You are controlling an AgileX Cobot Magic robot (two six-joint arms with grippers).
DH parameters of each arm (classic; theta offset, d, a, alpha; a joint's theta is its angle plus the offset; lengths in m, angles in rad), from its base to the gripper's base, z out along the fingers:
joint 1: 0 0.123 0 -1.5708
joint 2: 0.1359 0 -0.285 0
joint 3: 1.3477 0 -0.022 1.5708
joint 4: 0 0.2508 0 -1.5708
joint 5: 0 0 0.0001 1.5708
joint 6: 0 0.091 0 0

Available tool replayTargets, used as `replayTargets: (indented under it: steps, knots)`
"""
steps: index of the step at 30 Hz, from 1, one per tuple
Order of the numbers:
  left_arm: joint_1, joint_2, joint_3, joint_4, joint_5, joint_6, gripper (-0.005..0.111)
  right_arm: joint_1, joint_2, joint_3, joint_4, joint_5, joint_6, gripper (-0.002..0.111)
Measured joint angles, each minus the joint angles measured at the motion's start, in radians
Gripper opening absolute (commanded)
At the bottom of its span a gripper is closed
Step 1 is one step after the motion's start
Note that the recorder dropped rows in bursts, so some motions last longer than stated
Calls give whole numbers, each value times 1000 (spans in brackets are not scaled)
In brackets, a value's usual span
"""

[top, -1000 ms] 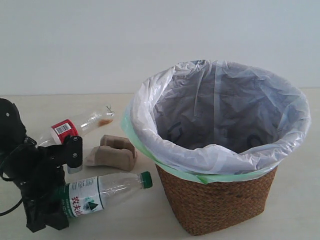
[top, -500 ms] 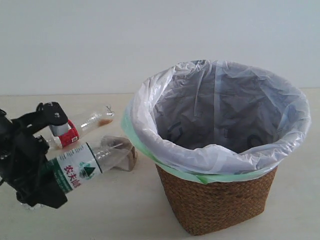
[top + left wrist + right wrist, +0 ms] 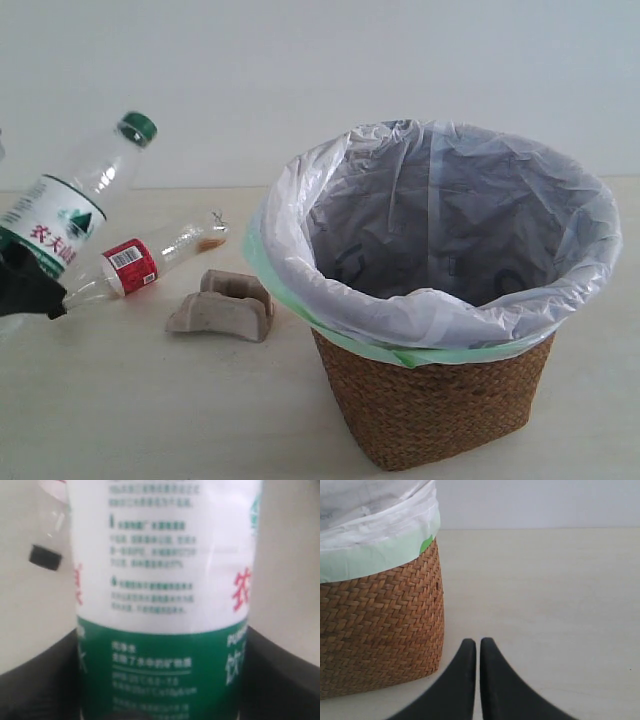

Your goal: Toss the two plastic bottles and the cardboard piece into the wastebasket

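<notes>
Hanging clear of the desk [image 3: 150, 400] at the left of the exterior view, the green-cap bottle [image 3: 70, 200] is tilted, with its cap up and leaning toward the basket [image 3: 435, 410] and its base down in the left pincer [image 3: 22, 285]. That pincer is closed on the bottle's lower part, at the green band of the label. In the left wrist view the label fills most of the picture, with a dark finger [image 3: 35, 680] pressed against each side. Only a black piece of the pincer shows at the exterior view's edge.

Below and just beside the lifted bottle, the red-label bottle [image 3: 140, 262] lies on its side on the desk; one end comes close to the pincer in this view, though I cannot tell whether they touch. The cardboard [image 3: 222, 308] lies near it, between it and the basket.

The basket stands upright well to the right, its white bag [image 3: 300, 230] folded out over the rim.

The right pincer [image 3: 477, 647] hovers well above the desk just beside the basket's wicker wall, its tips together and gripping nothing.
</notes>
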Motion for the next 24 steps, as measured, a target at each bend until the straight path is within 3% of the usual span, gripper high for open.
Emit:
replayTargets:
  steps: [4,14,24]
  knots:
    - [4,-116,90,-152,-194,74,4,0,0,0,0,0,0,0]
    - [4,-335,338,-776,-612,595,4,0,0,0,0,0,0,0]
    - [5,-464,352,-842,-733,646,4,0,0,0,0,0,0,0]
